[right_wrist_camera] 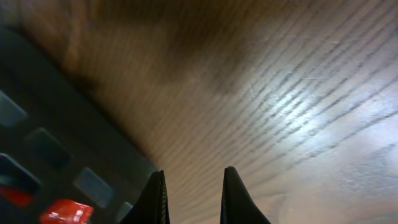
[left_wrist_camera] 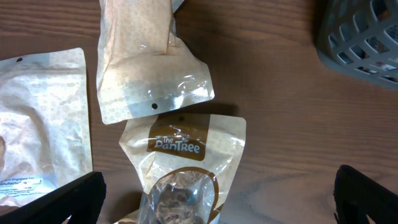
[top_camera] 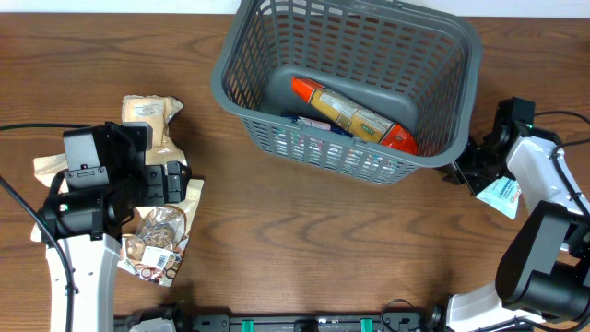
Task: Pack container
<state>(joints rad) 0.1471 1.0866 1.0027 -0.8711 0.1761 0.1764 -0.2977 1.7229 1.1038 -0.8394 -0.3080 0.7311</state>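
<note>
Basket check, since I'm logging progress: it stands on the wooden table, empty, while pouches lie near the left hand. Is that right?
Not quite. The basket is not empty: the overhead view shows a long packet with orange-red ends lying on its floor. The rest holds: it stands on the wooden table, and pouches lie near the left hand.

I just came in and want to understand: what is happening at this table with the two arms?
Two robot arms are packing food packets into the grey basket. One orange and yellow packet already lies inside it. The left gripper hangs open over the beige packets on the left of the table, holding nothing. The right gripper is shut and empty, low beside the basket's right wall.
</note>
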